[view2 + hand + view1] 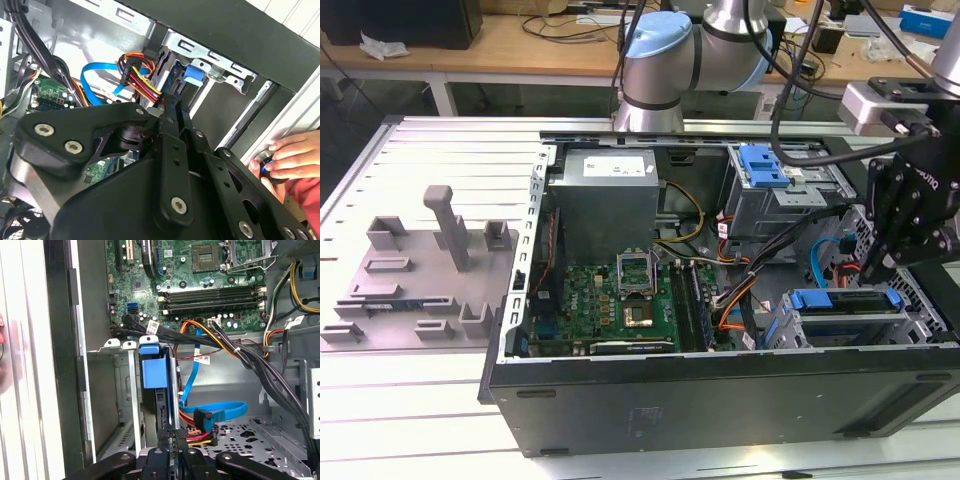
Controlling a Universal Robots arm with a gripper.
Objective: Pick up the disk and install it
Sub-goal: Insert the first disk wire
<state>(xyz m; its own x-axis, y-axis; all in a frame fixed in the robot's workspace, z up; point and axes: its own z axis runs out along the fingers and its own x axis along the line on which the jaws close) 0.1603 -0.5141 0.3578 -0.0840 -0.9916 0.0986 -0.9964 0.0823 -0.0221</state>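
The disk (847, 300), with its blue carrier frame, sits in the lower drive bay at the exterior view's right end of the open computer case. In the first wrist view the disk (154, 372) stands edge-on in the metal bay. In the second wrist view its blue carrier (192, 75) shows past the fingers. My gripper (872, 268) hangs just above and behind the bay. My gripper (176, 432) has its fingers drawn together at the disk's cable end, with something thin most likely between them, and looks the same in the second wrist view (170, 100).
A blue data cable (220, 412) and orange-red power wires (142, 75) lie right by the fingers. The motherboard (620, 290), grey power-supply box (605, 195) and upper drive cage (765, 165) fill the case. A person's hands hold a small round black thing beside the case.
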